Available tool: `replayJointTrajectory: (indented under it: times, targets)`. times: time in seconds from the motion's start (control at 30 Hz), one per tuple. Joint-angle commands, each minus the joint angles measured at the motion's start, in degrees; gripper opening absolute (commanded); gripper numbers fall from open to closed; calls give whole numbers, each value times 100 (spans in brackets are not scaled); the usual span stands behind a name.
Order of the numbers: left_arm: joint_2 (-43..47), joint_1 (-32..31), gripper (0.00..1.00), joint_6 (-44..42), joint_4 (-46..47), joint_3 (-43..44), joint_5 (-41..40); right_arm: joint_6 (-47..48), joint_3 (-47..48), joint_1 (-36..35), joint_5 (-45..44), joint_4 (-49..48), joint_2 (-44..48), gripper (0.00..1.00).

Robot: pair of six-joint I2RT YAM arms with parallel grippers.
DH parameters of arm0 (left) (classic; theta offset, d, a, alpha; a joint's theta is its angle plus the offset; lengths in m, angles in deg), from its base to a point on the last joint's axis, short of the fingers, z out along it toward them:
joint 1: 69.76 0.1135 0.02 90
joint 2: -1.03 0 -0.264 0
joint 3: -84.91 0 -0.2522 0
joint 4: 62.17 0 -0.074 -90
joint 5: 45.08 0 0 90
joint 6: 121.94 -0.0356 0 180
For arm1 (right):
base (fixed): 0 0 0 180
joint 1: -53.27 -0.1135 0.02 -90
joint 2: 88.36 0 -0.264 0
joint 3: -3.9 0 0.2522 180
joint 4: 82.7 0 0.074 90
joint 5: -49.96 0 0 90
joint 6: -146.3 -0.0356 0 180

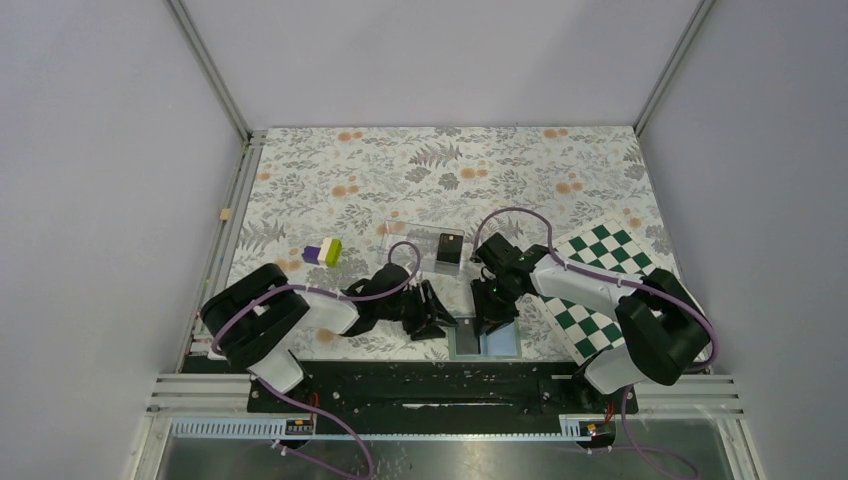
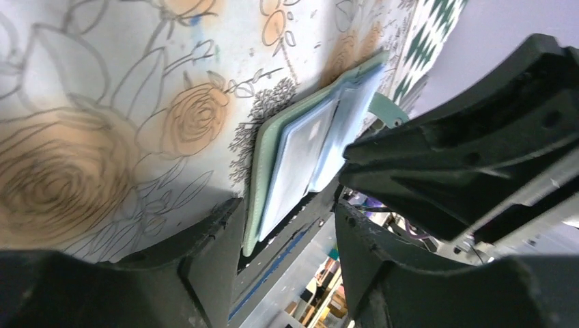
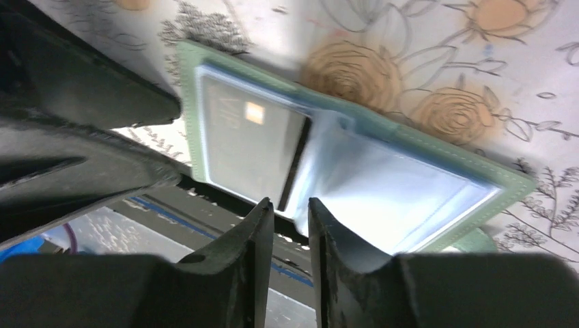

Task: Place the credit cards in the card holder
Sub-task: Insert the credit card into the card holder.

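Credit cards (image 1: 449, 247): two; card holder (image 3: 410, 191): one

Left end effector (image 2: 287, 215) wide; right end effector (image 3: 290, 210) narrow.

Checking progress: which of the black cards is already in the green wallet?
The credit card behind the card holder's translucent pocket. The other card lies at the clear box, apart from the holder.

Soft even light — wrist views seemingly blurred.
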Motion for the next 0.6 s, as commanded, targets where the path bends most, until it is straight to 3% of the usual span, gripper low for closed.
replayJointTrajectory:
  times: [0.0, 0.1, 0.23, 0.43, 0.57]
  targets:
    - [-528, 3, 53, 149, 627, -72, 80, 170, -232, 141, -399, 90, 77, 25]
    - [-753, 4, 54, 89, 598, 49, 73, 169, -390, 160, -525, 42, 23, 13]
    - [-868, 4, 53, 41, 963, 146, 207, 175, -522, 162, -451, -128, -179, 6]
    - [-733, -34, 45, 115, 1869, 110, 506, 146, -544, 163, -239, -367, -420, 3]
    - [-764, -177, 37, 83, 1932, 278, 685, 136, -475, 163, -185, -403, -480, 3]
